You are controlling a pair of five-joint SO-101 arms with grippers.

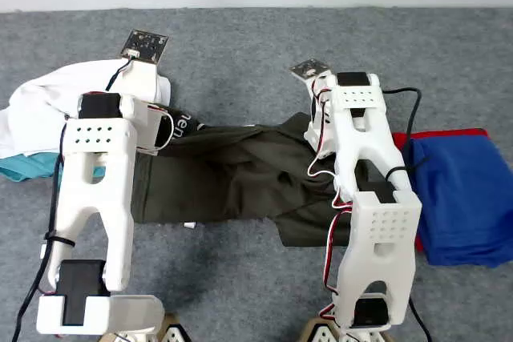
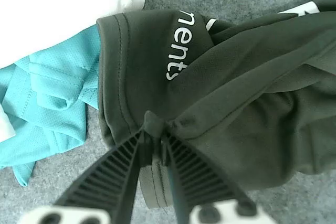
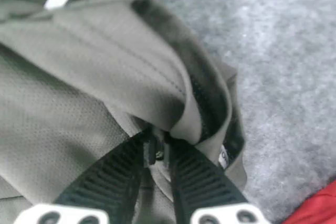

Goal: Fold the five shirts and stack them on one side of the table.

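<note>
A dark olive shirt (image 1: 232, 174) with white lettering lies crumpled across the middle of the grey table. My left gripper (image 2: 156, 139) is shut on a pinch of its fabric near the left hem (image 2: 113, 93). My right gripper (image 3: 156, 149) is shut on a fold of the same olive shirt (image 3: 79, 77) at its right end. In the high view both white arms stand over the shirt, the left arm (image 1: 100, 190) at its left edge and the right arm (image 1: 365, 182) at its right edge.
A white shirt (image 1: 56, 106) and a turquoise shirt (image 1: 28, 166) lie bunched at the left side. A folded blue shirt (image 1: 465, 190) rests on a red one (image 1: 449, 134) at the right side. Bare grey tabletop (image 1: 240, 46) spreads behind the arms.
</note>
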